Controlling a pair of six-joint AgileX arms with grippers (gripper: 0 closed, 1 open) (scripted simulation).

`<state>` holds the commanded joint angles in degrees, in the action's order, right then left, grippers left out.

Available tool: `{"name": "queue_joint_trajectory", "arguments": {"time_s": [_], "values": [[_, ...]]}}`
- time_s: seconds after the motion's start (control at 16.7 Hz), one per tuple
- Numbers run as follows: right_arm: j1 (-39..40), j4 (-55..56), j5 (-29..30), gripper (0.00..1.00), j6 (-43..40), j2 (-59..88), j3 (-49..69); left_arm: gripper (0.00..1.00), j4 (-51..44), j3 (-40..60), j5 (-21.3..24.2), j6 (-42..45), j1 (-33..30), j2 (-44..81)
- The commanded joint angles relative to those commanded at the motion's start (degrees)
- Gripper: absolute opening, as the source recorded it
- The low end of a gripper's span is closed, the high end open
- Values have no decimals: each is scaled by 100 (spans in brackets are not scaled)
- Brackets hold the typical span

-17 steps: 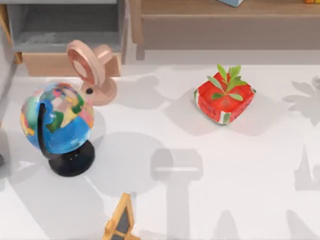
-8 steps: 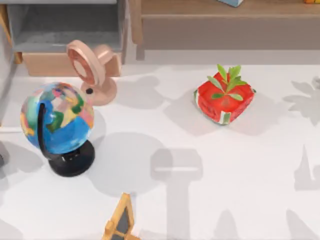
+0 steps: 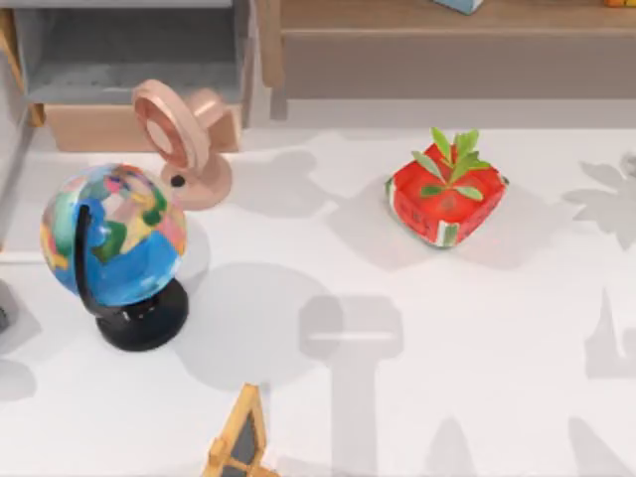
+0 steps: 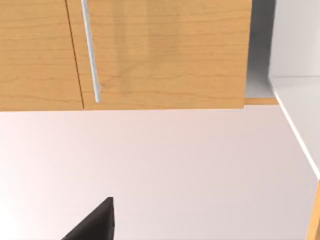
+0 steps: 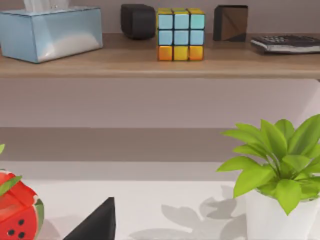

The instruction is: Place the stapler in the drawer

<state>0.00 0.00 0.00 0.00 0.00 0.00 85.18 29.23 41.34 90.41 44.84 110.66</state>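
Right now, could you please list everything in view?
drawer: one, grey inside, tan front, upper left.
shelf: one, brown, upper right.
globe: one, multicoloured, left.
pink round stand: one, beside globe.
watermelon pot: one, red, right of centre.
yellow-framed wedge: one, lower edge.
tissue box: one, blue, on shelf.
puzzle cube: one, multicoloured, on shelf.
dark boxes: two, on shelf.
calculator: one, dark, on shelf.
white-potted plant: one, green, on table.
cabinet: one, tan, left wrist view.
left gripper: dark, left wrist view.
right gripper: dark, right wrist view.

Ahead of the right gripper [image 5: 95, 222] — wooden shelf [image 5: 150, 67] carrying tissue box [image 5: 50, 32], colour cube [image 5: 181, 33], calculator [image 5: 287, 43]. Nearer — potted plant [image 5: 277, 170] one side, watermelon-patterned object [image 5: 17, 212] the other.
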Motion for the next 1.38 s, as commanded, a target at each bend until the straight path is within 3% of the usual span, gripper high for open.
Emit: {"name": "queue_joint_trajectory", "arguments": {"time_s": [0.48, 1.14, 1.38], "values": [[0, 0, 0, 100, 0, 0, 0, 100, 309, -416, 229, 74, -364, 345], [0, 0, 0, 100, 0, 0, 0, 100, 47, 32, -113, 67, -709, 521], [0, 0, 0, 100, 0, 0, 0, 70, 47, 32, -113, 67, -709, 521]]}}
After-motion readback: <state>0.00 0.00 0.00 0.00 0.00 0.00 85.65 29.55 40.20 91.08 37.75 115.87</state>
